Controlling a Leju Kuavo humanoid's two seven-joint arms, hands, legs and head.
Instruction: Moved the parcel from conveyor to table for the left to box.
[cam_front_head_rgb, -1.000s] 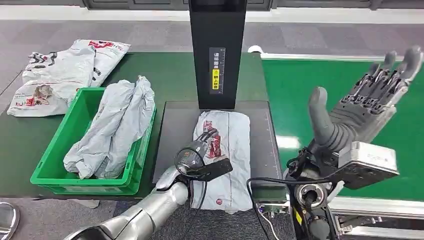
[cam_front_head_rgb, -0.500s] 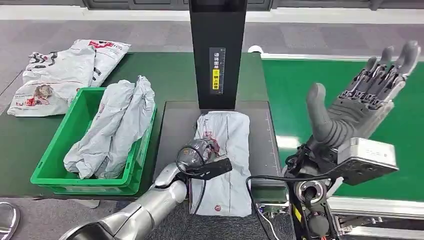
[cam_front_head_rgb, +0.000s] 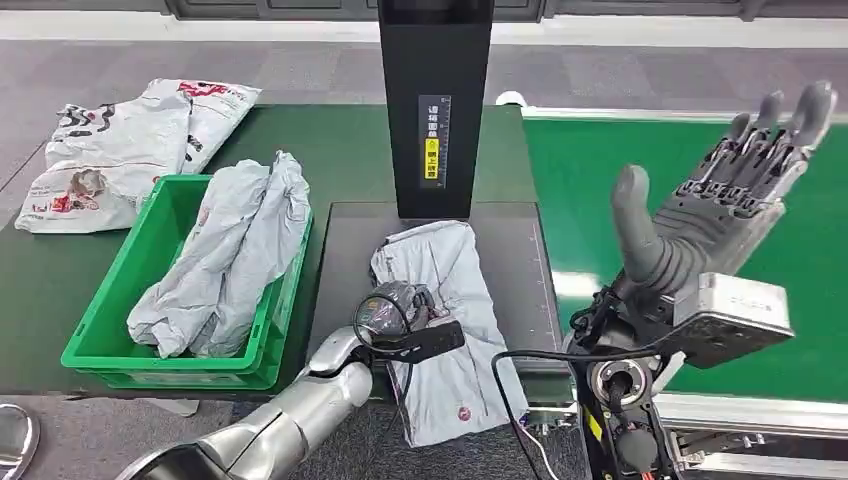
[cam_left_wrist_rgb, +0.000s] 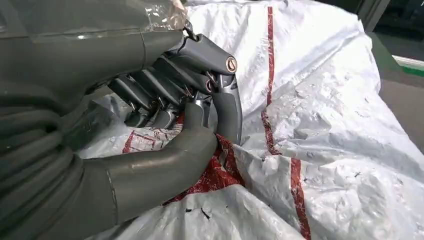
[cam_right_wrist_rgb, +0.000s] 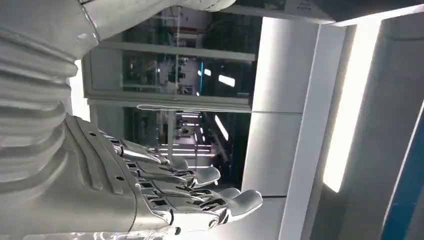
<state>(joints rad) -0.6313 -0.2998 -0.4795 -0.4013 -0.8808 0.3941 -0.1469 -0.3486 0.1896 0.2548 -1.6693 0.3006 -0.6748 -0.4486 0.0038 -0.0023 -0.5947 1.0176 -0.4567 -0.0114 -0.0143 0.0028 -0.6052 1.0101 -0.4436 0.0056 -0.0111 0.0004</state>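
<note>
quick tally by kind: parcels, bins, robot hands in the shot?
Parcels: 5. One on the black platform, gripped by the left hand, parcel at; two in the green bin at and; two on the table at and.
Bins: 1, the green bin.
Robot hands: 2, the left hand and the right hand, raised with nothing in it.
Total: 8.

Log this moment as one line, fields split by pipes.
left hand: grips parcel on the dark pad | right hand: raised over the conveyor, holds nothing | crate: holds grey bags
</note>
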